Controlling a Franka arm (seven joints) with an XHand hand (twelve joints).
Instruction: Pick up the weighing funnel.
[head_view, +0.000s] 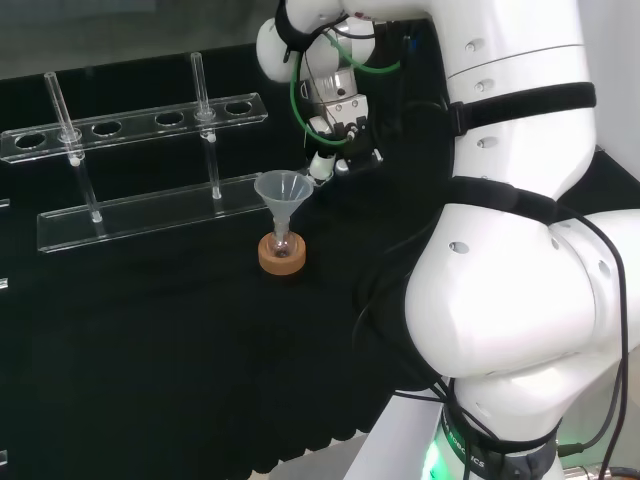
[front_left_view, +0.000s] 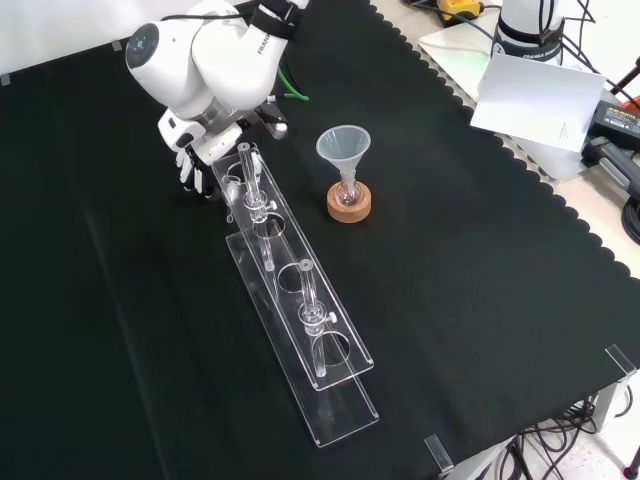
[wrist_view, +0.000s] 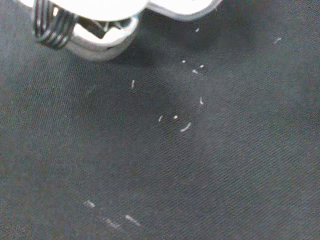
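My hand hangs low over the black cloth, just past the funnel in the head view. In the front view the hand sits under the white link, at the far end of the clear rack. Its fingers point down at the cloth, relaxed, and a small clear glass piece is at their tips. The wrist view has bare, linty cloth under a blurred white part of the hand. The funnel stands mouth up in a small flask on a cork ring, untouched.
The clear rack with its two upright glass tubes runs along the cloth to the left of the hand in the head view. The funnel and cork ring stand right of the rack in the front view. A paper sheet lies beyond the cloth's edge.
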